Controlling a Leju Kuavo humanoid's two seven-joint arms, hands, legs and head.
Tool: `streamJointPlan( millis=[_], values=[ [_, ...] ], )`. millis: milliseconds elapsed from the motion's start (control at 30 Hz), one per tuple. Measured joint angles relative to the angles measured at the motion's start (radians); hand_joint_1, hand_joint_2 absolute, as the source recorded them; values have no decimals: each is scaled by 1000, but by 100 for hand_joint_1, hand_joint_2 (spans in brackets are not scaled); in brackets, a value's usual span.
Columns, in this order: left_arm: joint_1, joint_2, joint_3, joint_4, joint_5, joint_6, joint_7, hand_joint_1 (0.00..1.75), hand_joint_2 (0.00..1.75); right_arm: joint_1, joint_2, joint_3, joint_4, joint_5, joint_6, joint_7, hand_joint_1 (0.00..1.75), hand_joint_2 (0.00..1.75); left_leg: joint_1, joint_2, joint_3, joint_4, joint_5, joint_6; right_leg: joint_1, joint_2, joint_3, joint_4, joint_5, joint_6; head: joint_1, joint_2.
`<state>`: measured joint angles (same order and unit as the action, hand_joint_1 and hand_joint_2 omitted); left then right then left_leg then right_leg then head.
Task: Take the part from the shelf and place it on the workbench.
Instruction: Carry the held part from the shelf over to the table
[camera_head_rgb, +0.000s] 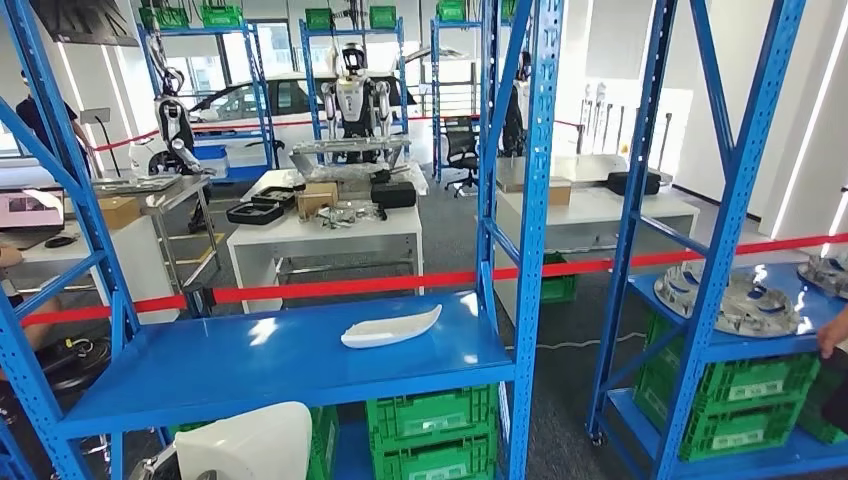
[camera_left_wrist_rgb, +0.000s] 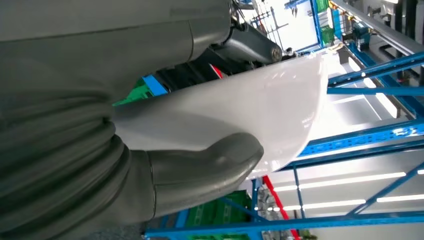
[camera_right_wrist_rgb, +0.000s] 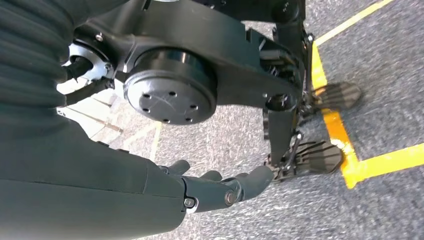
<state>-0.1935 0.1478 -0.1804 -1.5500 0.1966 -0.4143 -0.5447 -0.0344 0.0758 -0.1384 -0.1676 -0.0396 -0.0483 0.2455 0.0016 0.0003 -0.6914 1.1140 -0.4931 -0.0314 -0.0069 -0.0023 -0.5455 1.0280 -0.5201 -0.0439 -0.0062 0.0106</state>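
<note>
Your left robot hand (camera_left_wrist_rgb: 150, 165) clamps the white curved plastic part (camera_left_wrist_rgb: 240, 115), low before the blue metal shelf's (camera_head_rgb: 200, 375) front edge. Keep that grip firm while turning; right robot hand (camera_right_wrist_rgb: 220, 187) hangs loosely spread, holding nothing.

The white part (camera_left_wrist_rgb: 260, 110) gripped by the left hand (camera_left_wrist_rgb: 150, 150) looks like smooth, glossy plastic, the hand's cover is matt grey and ribbed, the blue shelf (camera_head_rgb: 290, 360) is glossy painted metal, and the grey floor (camera_right_wrist_rgb: 390, 60) is rough carpet.
</note>
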Motion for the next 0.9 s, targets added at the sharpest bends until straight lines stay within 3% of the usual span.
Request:
streamJointPlan(
  millis=[67, 100, 167, 200, 233, 300, 333, 400, 433, 467, 500, 567, 600, 633, 700, 733, 800, 833, 900],
  values=[
    [0, 0, 1, 1, -1, 0, 1, 175, 175, 0, -1, 0, 0, 2, 1, 0, 0, 175, 4, 0, -23, 121, -91, -9, 1, -1, -30, 2, 25, -4, -2, 0],
    [0, 0, 1, 2, -2, 0, 1, 175, 175, 0, -1, 0, 0, 3, 2, 0, 0, 175, 5, 0, -25, 173, -106, -12, 1, -2, -46, 3, 38, -2, -3, 0],
    [0, 0, 1, 3, -4, 0, 2, 175, 175, 0, -1, 0, 0, 4, 4, 0, 0, 175, 6, 0, 8, 193, -74, -12, 2, -3, -81, 7, 64, 2, -3, 0],
    [0, 0, 1, 3, -5, 0, 2, 175, 175, 0, -1, 0, 0, 4, 4, 0, 0, 175, 6, 0, 51, 151, -48, -9, 2, -3, -96, 8, 76, 4, -4, 0],
    [-1, 0, 1, 3, -6, 0, 2, 175, 175, 0, -1, 0, 0, 4, 5, 0, 0, 175, 5, -1, 108, 80, -40, -3, 3, -3, -108, 9, 88, 7, -4, 0],
    [-4, 0, 1, 0, -8, 0, 2, 175, 175, 0, -1, 0, 0, 5, 6, 2, 0, 175, -1, -4, 211, -68, -59, 8, 2, -2, -122, 7, 109, 17, -4, 0],
    [-5, 0, 2, -1, -8, 0, 1, 175, 175, 0, -1, 0, 0, 5, 7, 3, 0, 175, -5, -5, 234, -110, -72, 15, 0, -1, -124, 4, 121, 24, -3, 0],
    [-5, 0, 5, -2, -8, 0, 1, 175, 175, 2, -1, 0, 0, 6, 10, 2, 0, 175, -10, -4, 226, -128, -59, 29, -5, 0, -127, -7, 141, 39, -4, 0],
    [-5, 0, 6, -2, -9, 0, 1, 175, 175, 4, -1, 0, 0, 7, 11, 1, 0, 175, -10, -3, 217, -131, -47, 38, -7, 1, -134, -4, 134, 45, -4, 0],
    [-4, -1, 7, -2, -9, -1, 2, 175, 175, 7, -1, 0, 0, 8, 12, 2, 0, 175, -8, -1, 205, -134, -33, 46, -7, 2, -143, 13, 107, 50, -3, 0],
    [-3, -1, 7, -2, -9, -1, 2, 175, 175, 9, -1, 0, 0, 9, 13, 3, 0, 175, -6, 1, 193, -134, -19, 52, -8, 3, -157, 51, 59, 54, -1, 0],
    [-1, -1, 7, -2, -9, -1, 3, 175, 175, 9, -1, 0, 0, 11, 14, 7, 0, 175, -7, 2, 163, -132, 7, 58, -8, 4, -189, 177, -49, 60, 2, 0],
    [-1, -2, 7, -1, -9, -1, 4, 175, 175, 9, -1, 0, 0, 12, 15, 7, 0, 175, -7, 2, 145, -130, 21, 58, -8, 4, -199, 244, -78, 62, 2, 0],
    [0, -3, 7, 0, -10, -1, 4, 175, 175, 8, -2, 0, 0, 13, 15, 7, 0, 175, -7, 3, 126, -126, 33, 58, -8, 4, -200, 290, -81, 63, 2, 0],
    [1, -5, 7, 2, -11, -1, 5, 175, 175, 8, -4, 0, 0, 15, 15, 7, 0, 175, -6, 3, 85, -113, 54, 53, -8, 4, -150, 281, -33, 64, 4, 0],
    [2, -5, 7, 3, -11, -1, 5, 175, 175, 7, -4, 0, 0, 15, 15, 7, 0, 175, -5, 3, 67, -104, 62, 49, -8, 3, -101, 227, -8, 64, 4, 0],
    [2, -5, 8, 3, -11, -1, 6, 175, 175, 4, -5, 0, 0, 16, 16, 7, 0, 175, -4, 4, 38, -86, 75, 38, -6, 5, 3, 87, -17, 59, 5, 0],
    [2, -5, 8, 3, -11, -1, 6, 175, 175, 4, -5, 0, 0, 16, 16, 6, 0, 175, -4, 4, 31, -80, 81, 32, -4, 6, 34, 37, -34, 53, 5, 0],
    [3, -6, 9, 3, -11, -2, 5, 175, 175, 4, -5, 0, 0, 16, 16, 4, 0, 175, -4, 4, 28, -78, 97, 19, 1, 9, 45, 2, -48, 36, 3, 0]
  ],
)
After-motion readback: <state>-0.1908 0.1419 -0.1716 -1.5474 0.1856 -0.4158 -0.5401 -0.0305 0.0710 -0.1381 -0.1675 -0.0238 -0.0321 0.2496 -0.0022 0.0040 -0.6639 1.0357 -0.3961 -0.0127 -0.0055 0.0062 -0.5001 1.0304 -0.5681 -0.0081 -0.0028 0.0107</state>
